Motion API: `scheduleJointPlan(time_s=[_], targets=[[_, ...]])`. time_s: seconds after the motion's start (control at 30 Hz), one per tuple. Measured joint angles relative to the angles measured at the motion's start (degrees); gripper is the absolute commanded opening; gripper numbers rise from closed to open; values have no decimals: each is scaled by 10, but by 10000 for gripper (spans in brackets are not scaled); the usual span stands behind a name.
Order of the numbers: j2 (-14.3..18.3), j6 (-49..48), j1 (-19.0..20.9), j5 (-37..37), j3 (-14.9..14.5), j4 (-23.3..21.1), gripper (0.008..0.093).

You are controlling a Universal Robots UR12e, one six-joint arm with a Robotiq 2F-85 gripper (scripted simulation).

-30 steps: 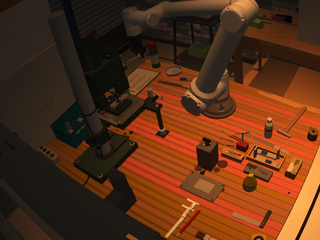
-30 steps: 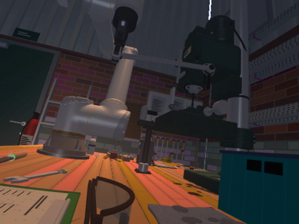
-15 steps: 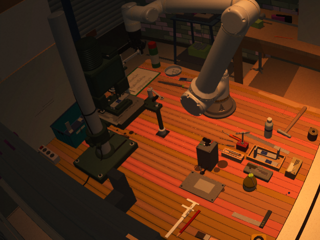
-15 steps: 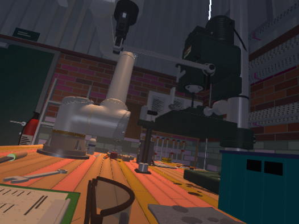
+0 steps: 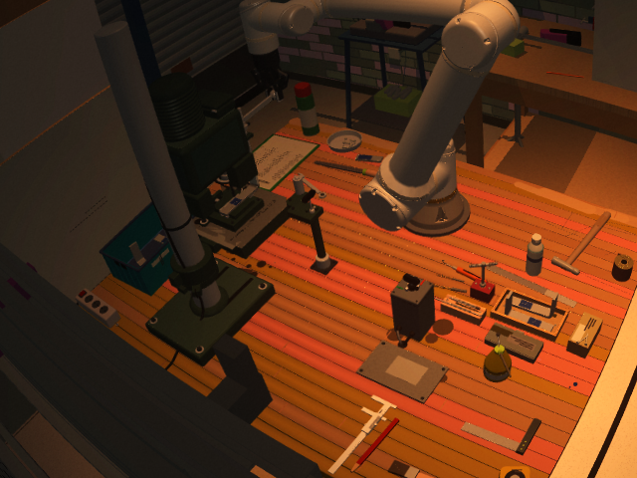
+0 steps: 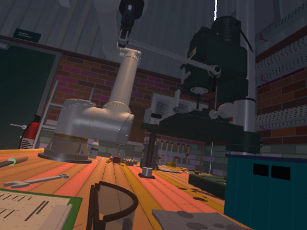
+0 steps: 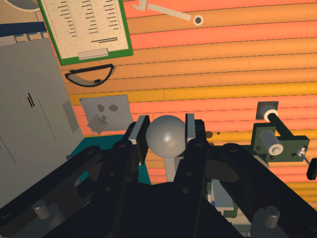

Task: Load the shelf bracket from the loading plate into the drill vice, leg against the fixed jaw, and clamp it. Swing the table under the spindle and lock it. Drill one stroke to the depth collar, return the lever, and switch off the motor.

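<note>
The shelf bracket (image 5: pixel 235 201) sits in the drill vice (image 5: pixel 242 208) on the press table, under the dark drill head (image 5: pixel 211 149). The feed lever (image 6: pixel 172 55) runs from the head's hub up and out to a grey ball knob (image 7: pixel 166 135). The loading plate (image 5: pixel 403 370) lies empty near the bench's front. A dark switch box (image 5: pixel 411 306) stands behind it. The table lock handle (image 5: pixel 307 195) sits on the post beside the table. My gripper (image 7: pixel 165 128) is high beside the drill head and is closed around the lever's ball knob.
A teal bin (image 5: pixel 136 254) stands by the drill column (image 5: pixel 149 149). A green clipboard (image 7: pixel 85 29), safety glasses (image 7: pixel 89 75) and a stained cloth (image 7: pixel 106 111) lie on the bench below my gripper. A wrench (image 7: pixel 166 11) lies further out. Hand tools crowd the bench's right side.
</note>
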Motion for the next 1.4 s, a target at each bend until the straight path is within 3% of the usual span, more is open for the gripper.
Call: scheduleJointPlan(time_s=[1.4], targets=[[2,15,15,1,-70,68,80]])
